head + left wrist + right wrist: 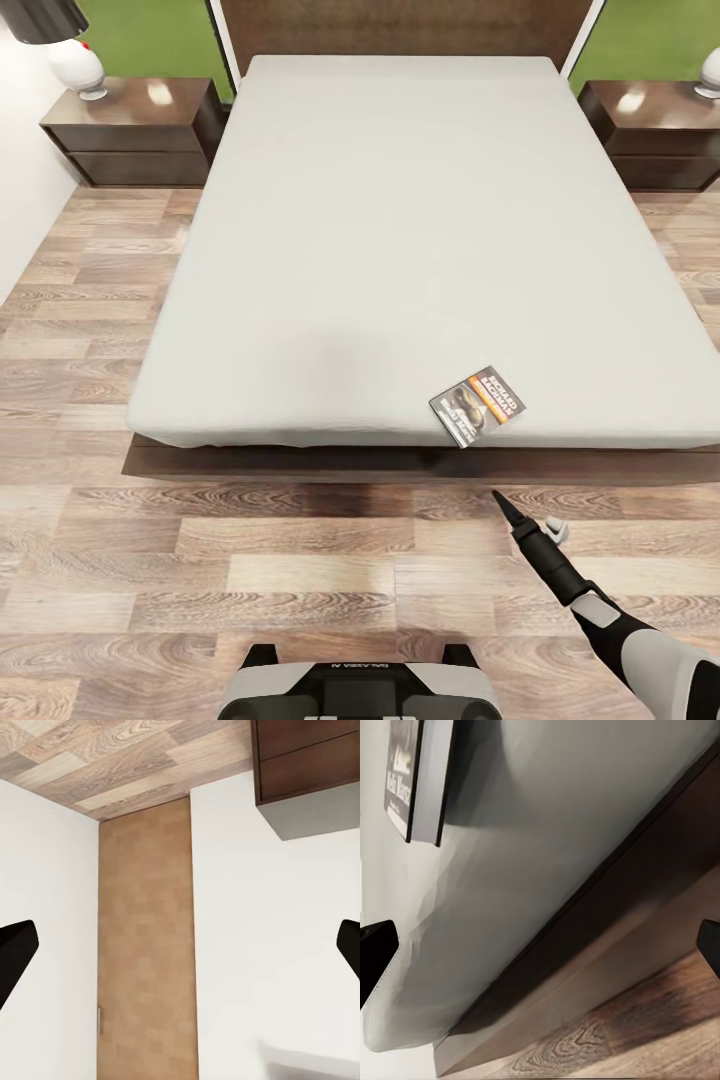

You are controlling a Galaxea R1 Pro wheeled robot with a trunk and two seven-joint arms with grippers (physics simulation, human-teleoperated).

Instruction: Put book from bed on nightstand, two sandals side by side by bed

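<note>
Nothing's done yet as far as I can see. The book is on the bed, right at the foot edge, nearest my right gripper, which hovers over the floor just short of the bed frame. Its fingers sit wide apart with nothing between them, and the left gripper is spread wide too, empty, pointing at a wall and door. Both nightstands flank the head of the bed, drawers closed, a lamp on top. So the book move and the sandals are all left.
</note>
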